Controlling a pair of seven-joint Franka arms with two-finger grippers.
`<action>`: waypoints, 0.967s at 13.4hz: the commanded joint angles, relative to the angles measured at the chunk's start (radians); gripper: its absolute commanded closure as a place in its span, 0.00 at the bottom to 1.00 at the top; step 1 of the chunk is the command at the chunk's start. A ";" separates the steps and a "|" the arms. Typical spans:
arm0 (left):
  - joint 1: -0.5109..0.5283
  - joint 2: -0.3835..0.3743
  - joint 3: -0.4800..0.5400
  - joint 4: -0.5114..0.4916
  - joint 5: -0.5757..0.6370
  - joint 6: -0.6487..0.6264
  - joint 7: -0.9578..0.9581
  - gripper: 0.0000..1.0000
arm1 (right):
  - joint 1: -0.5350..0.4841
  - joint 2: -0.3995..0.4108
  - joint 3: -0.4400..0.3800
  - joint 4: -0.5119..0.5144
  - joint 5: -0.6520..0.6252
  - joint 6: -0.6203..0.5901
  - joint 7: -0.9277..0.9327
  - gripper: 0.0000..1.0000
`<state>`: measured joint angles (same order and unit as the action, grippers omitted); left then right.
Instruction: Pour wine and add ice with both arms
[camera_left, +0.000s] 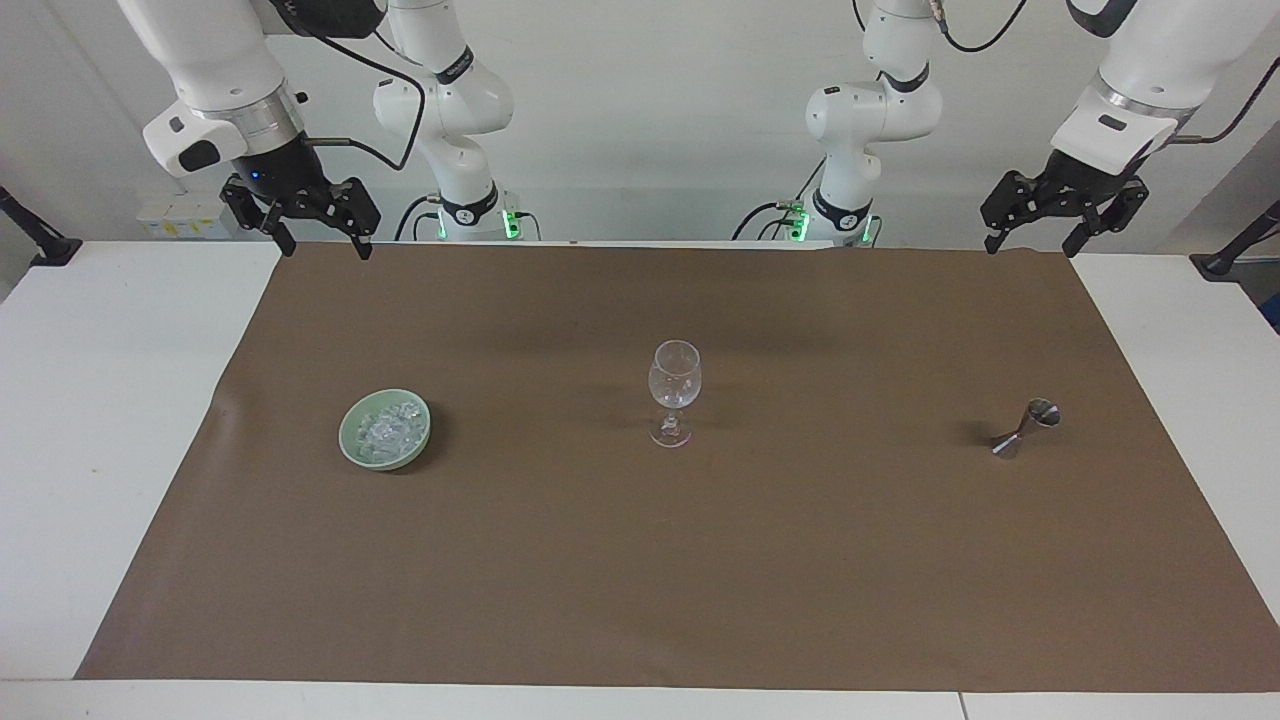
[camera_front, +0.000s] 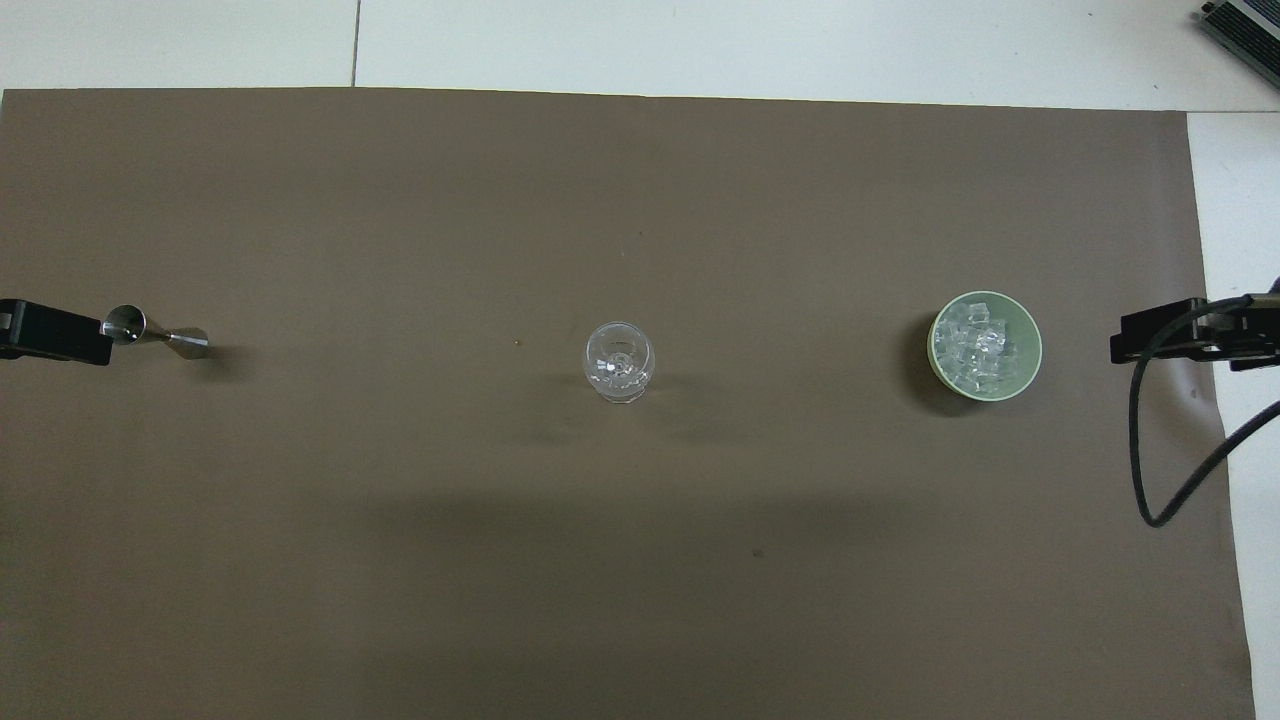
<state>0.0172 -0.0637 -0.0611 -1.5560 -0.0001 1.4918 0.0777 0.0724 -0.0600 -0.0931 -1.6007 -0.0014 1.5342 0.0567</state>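
1. Both hands hang raised at opposite ends of the brown mat, fingers spread and holding nothing: our left hand (camera_left: 1062, 212) at the jigger's end of the surface, our right hand (camera_left: 300, 212) at the bowl's end.
2. We judge the task not yet begun. The ice (camera_left: 388, 428) lies heaped in the pale green bowl (camera_left: 351, 443), toward the right arm's end.
3. The stemmed wine glass (camera_left: 675, 385) stands upright mid-mat and looks empty, with neither wine nor ice in it.
4. A steel jigger (camera_left: 1027, 427) stands toward the left arm's end; we cannot tell whether it holds liquid.
5. Pouring and adding ice both remain.
6. Our facing view shows both arms in part, hands well above the brown mat (camera_left: 640, 580).
7. Our overhead view shows only their tips at the frame's sides, but looks straight into the bowl and glass, separating the single ice chunks.
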 joint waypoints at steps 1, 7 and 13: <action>0.004 -0.025 0.000 -0.027 0.006 0.001 -0.006 0.00 | -0.006 -0.026 0.003 -0.031 0.021 0.009 -0.020 0.00; 0.033 -0.027 0.014 -0.026 -0.066 -0.002 -0.039 0.00 | -0.006 -0.027 0.003 -0.031 0.021 0.009 -0.020 0.00; 0.191 -0.048 0.015 -0.070 -0.246 -0.004 -0.312 0.00 | -0.006 -0.027 0.003 -0.031 0.021 0.009 -0.020 0.00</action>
<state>0.1247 -0.0689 -0.0403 -1.5656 -0.1661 1.4912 -0.1581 0.0724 -0.0600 -0.0931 -1.6007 -0.0014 1.5342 0.0567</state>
